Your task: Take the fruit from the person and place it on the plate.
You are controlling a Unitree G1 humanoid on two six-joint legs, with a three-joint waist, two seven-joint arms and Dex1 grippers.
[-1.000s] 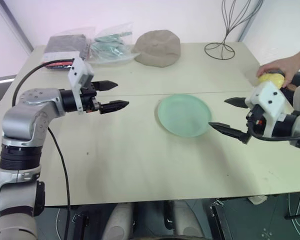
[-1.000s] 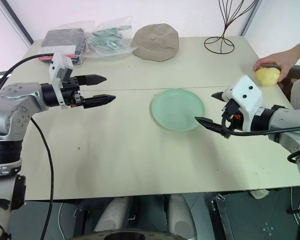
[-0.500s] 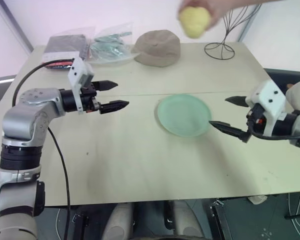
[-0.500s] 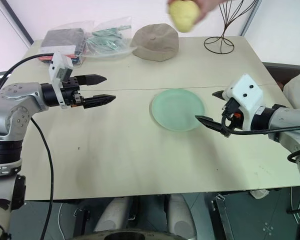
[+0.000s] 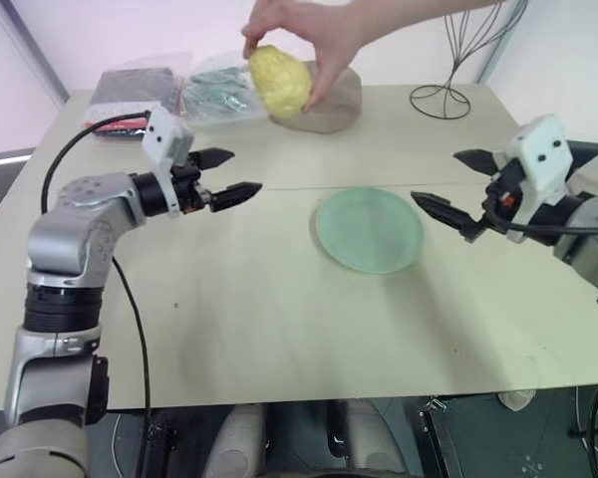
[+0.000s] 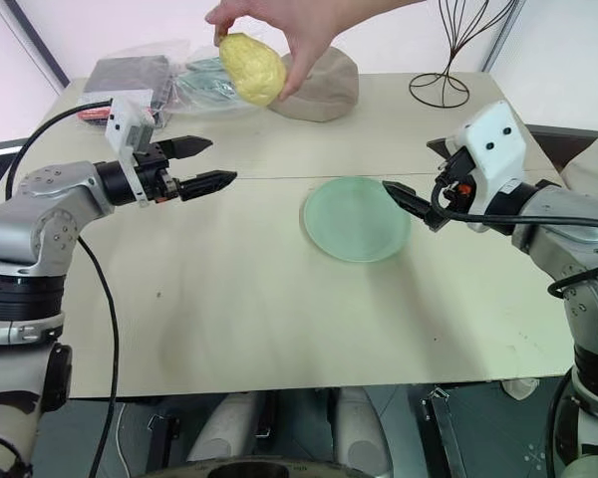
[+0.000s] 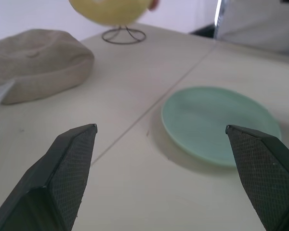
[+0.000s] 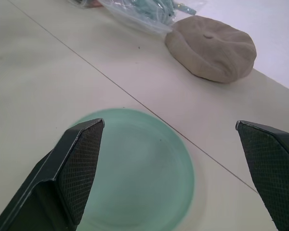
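While the fruit (image 5: 279, 80) is held aloft in the person's hand (image 5: 309, 30), nothing has been handed over. Both the left hand (image 5: 226, 173) and right hand (image 5: 456, 187) are spread wide and empty. The plate (image 5: 369, 230) lies bare on the worktop (image 5: 279, 319) between them.

Head pair looking down over table (image 5: 279, 329), wrist views sharing plate (image 7: 221, 125)

No text, label, brand, number or sign can be read anywhere in these views. The bagged packets (image 5: 174, 92) at the far corner of the worktop (image 5: 279, 329) carry nothing legible.
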